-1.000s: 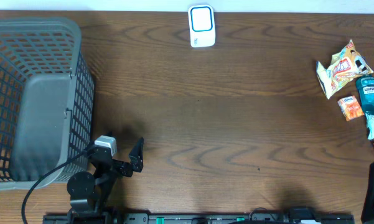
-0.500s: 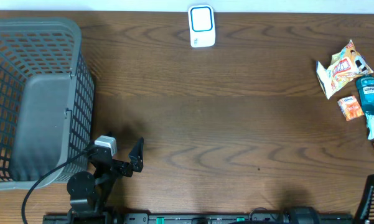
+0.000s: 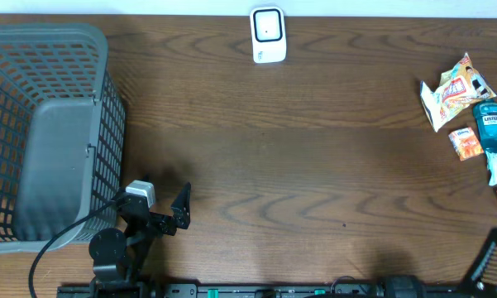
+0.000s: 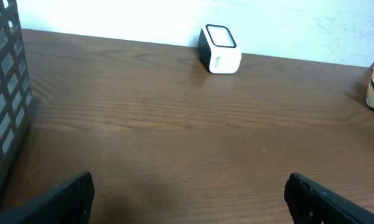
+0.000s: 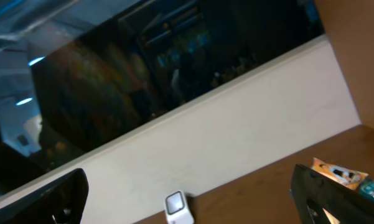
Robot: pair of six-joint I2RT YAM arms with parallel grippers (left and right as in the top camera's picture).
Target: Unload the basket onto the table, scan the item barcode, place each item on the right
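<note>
Right gripper (image 3: 494, 258) shifted, window (image 5: 143, 74) right wrist only

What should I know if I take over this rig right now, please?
Left gripper: open, empty, low over the table beside the basket.
Right gripper: open, empty, at the table's near right corner.
Scanner: far edge, centre.
Items: snack packet, Listerine bottle and small orange packet lie at the right edge, untouched.
Done: nothing yet.
Left: pick an item and show its barcode to the scanner.
</note>
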